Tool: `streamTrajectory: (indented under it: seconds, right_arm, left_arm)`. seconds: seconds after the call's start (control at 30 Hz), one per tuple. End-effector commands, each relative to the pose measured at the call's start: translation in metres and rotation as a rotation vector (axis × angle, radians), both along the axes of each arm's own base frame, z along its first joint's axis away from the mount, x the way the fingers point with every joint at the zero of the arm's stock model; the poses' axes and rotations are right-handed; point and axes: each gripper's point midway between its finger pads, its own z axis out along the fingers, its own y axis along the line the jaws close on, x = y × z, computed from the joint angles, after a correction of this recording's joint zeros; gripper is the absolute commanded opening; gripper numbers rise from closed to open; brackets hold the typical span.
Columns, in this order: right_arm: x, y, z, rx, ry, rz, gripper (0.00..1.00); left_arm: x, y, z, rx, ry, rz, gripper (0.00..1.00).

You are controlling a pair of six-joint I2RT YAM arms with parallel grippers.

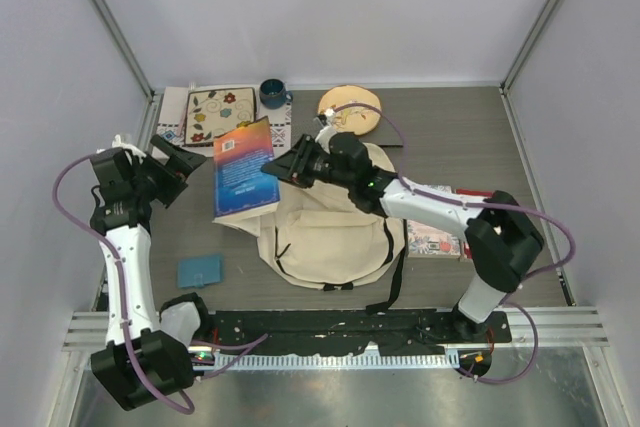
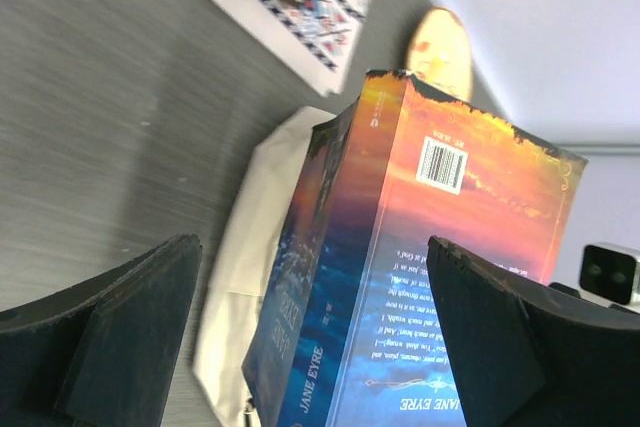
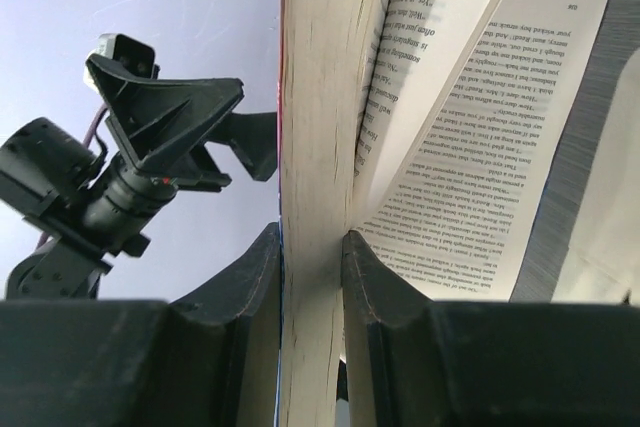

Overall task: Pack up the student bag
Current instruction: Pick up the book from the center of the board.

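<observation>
Right gripper [image 1: 283, 169] is clamped on a paperback book [image 1: 243, 167], pinching the back cover and a thick wad of pages near one edge. The wrist view shows the remaining pages fanning loose beside the jaws. Left gripper [image 1: 180, 159] stands wide open and empty, facing the book's spine from the side away from the bag [image 1: 330, 232].

The bag lies flat on the table [image 1: 470, 127], just in front of the arm bases. The book is held above its far corner on the left arm's side. I judge the step in hand to be getting this book into the bag. I cannot tell from these views whether the bag's mouth is open. The next move probably calls for the free gripper to part or steady the fabric while the book's lower edge is tipped in. The loose pages could catch on the rim.

Counted:
- One bag.
- One held book.
- One round plate [image 1: 350, 107] beyond the bag.
- One blue cup [image 1: 272, 94] and one flowered mat [image 1: 222, 115], beyond the bag on the left arm's side.
- One small blue pad [image 1: 200, 270] beside the bag on that same side.
- One flat patterned item [image 1: 435, 240] against the bag's other side.
</observation>
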Motion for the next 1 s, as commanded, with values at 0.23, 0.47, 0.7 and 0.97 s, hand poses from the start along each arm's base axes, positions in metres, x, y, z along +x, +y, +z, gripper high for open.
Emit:
streamTrajectory:
  seconds: [0.23, 0.47, 0.7, 0.97]
  right_arm:
    - [-0.038, -0.073, 0.094, 0.127, -0.268, -0.051, 0.01]
    - [-0.047, -0.078, 0.024, 0.057, -0.161, -0.020, 0.01]
    - [-0.054, -0.077, -0.034, 0.043, -0.039, 0.006, 0.01]
    - [-0.064, -0.077, -0.081, 0.081, 0.076, 0.041, 0.01]
  left_arm:
    - [-0.009, -0.081, 0.012, -0.238, -0.170, -0.252, 1.00]
    - [-0.024, -0.116, -0.040, -0.276, -0.085, -0.295, 0.99]
    - [-0.040, -0.114, -0.088, -0.279, -0.026, -0.238, 1.00]
    - [-0.058, -0.118, -0.131, -0.297, 0.056, -0.234, 0.99]
